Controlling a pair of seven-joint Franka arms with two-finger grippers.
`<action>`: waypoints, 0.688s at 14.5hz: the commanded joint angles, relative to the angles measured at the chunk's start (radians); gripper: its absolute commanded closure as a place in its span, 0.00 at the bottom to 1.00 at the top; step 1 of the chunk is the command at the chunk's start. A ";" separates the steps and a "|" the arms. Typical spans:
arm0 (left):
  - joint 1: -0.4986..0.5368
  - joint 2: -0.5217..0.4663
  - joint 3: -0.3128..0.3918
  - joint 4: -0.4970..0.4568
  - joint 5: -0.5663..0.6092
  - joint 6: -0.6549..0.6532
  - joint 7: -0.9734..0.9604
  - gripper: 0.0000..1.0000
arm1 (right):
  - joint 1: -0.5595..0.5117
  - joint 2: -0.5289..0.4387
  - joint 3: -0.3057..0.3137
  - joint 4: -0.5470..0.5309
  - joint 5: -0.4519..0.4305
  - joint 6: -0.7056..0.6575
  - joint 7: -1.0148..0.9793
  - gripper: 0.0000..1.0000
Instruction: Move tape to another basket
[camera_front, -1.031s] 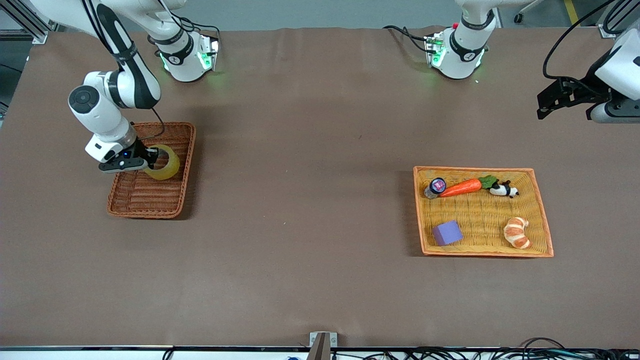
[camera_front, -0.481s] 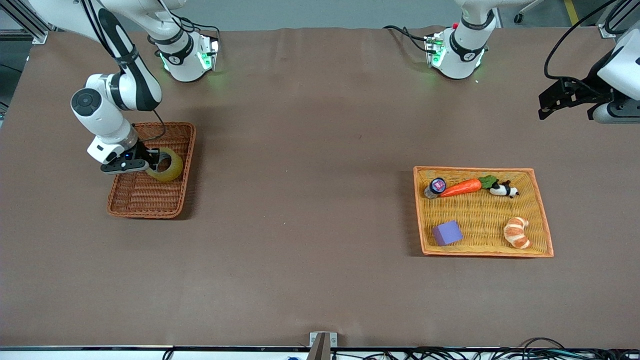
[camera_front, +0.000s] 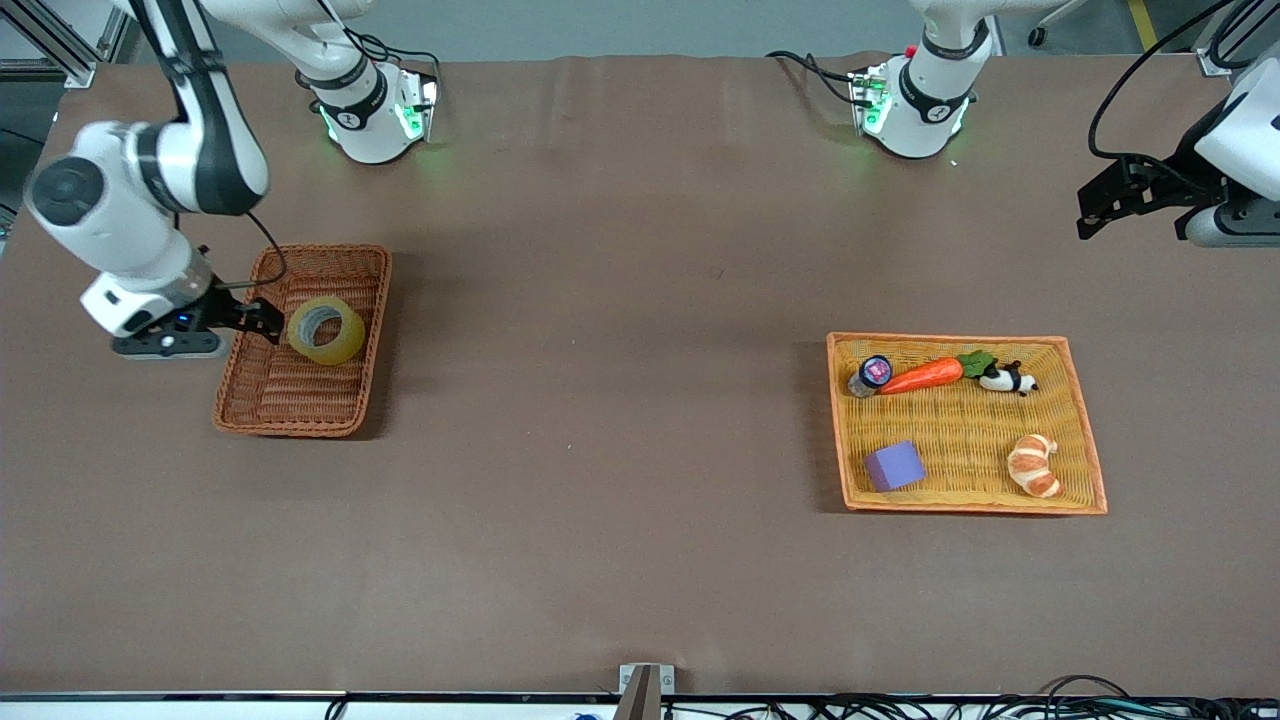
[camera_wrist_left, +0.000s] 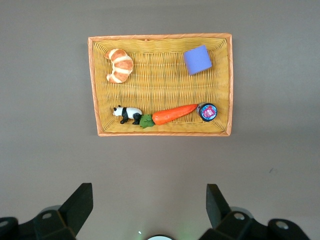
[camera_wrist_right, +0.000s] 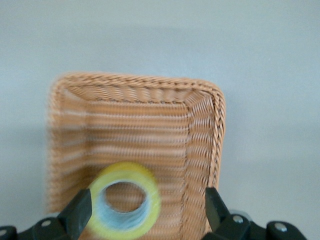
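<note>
Right gripper (camera_front: 262, 322) open, raised well above tape (camera_front: 325, 330) in basket (camera_front: 300, 400).

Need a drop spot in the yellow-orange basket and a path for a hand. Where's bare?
In the yellow-orange wicker basket, bare weave lies between the purple cube and the croissant. Its edge farthest from the front camera is crowded: small round tin, orange carrot, panda figure. The brown table between baskets is open.
</note>
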 joint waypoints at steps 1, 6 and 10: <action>0.004 -0.015 -0.003 -0.006 0.017 -0.007 0.014 0.00 | -0.023 0.001 0.040 0.248 0.087 -0.271 0.049 0.00; 0.006 -0.012 0.000 0.007 0.017 -0.006 0.017 0.00 | -0.119 0.016 0.150 0.604 0.089 -0.624 0.123 0.00; 0.006 -0.012 0.001 0.005 0.019 -0.007 0.020 0.00 | -0.118 0.048 0.153 0.787 0.089 -0.752 0.123 0.00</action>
